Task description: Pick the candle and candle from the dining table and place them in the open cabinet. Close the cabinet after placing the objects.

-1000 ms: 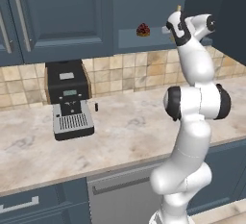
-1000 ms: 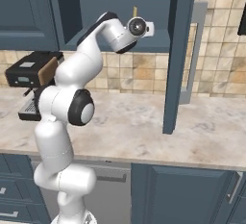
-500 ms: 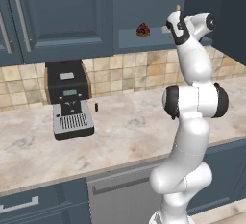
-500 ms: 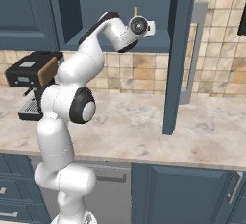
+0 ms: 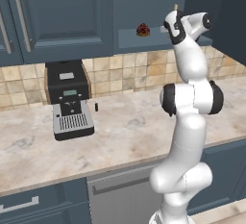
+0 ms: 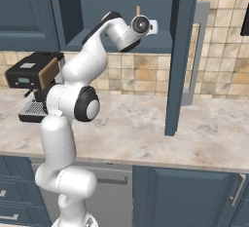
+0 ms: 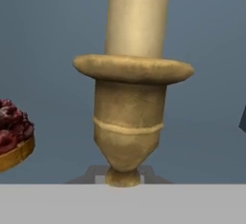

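While the arm reaches up high into the open cabinet (image 6: 116, 41), the gripper (image 5: 174, 22) is closed tight on the candle (image 7: 137, 16). This is the thin cream one on its brass candlestick (image 7: 129, 122). In the hand view the candle stands up straight, very close to the camera, and it looks as if its foot is pinched between the jaws, though the foot is partly hidden. In the two base views just the tip of the candle pokes up above the hand.

So the job looks about partway done. One candle is up inside the cabinet, but it is held in the gripper, not let go yet. I cannot tell if it rests on the shelf (image 5: 139, 39) or hangs just above it. The squat yellow candle is still to do, I think, and after that the door (image 6: 176, 55) must be shut. The door stands wide open, with its silver bar handle (image 6: 193, 55) behind it.

A small dark red lump (image 5: 142, 30) sits on the shelf, near the candle and to its left in the hand view. They are apart, not touching.

Below is a long beige stone counter (image 5: 125, 131) with tan tiles (image 5: 129, 69) on the wall behind it. A black coffee machine (image 5: 69, 98) sits on the counter, well away from the arm. More blue-grey cupboards (image 5: 57, 16) hang on the wall and sit under the counter.
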Robot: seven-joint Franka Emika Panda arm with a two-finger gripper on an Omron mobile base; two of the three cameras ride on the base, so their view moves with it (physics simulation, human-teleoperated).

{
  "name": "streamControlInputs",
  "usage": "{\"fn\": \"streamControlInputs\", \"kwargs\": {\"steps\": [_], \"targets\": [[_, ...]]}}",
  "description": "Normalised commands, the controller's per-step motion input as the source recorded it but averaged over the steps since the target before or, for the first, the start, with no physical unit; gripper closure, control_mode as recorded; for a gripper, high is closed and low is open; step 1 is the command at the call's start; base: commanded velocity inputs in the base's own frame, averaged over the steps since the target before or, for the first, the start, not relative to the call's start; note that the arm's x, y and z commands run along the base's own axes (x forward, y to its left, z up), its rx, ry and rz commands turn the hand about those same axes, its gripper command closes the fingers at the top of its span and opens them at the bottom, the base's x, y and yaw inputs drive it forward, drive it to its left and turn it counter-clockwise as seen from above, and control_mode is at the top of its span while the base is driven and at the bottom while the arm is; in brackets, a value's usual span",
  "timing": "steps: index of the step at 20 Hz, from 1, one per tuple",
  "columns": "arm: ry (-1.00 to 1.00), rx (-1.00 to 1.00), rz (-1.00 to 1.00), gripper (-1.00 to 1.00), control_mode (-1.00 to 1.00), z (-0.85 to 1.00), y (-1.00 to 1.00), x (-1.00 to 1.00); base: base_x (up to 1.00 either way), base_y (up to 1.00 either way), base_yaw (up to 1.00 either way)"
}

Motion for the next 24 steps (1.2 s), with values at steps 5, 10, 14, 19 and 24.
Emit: {"fn": "streamControlInputs", "kwargs": {"steps": [5,10,14,19,24], "targets": [[0.0,0.0,0.01,-1.0,-1.0,-0.29,-0.02,0.1,0.0,0.0,0.0],[0.0,0.0,0.05,-1.0,-1.0,-0.3,-0.15,-0.13,0.0,0.0,0.0],[0.0,0.0,0.06,-1.0,-1.0,-0.22,-0.1,-0.34,0.0,0.0,0.0],[-0.02,0.0,0.07,-1.0,-1.0,-0.11,-0.05,-0.44,0.0,0.0,0.0],[-0.07,0.0,0.08,-1.0,-1.0,-0.01,0.04,-0.62,0.0,0.0,0.0]]}}
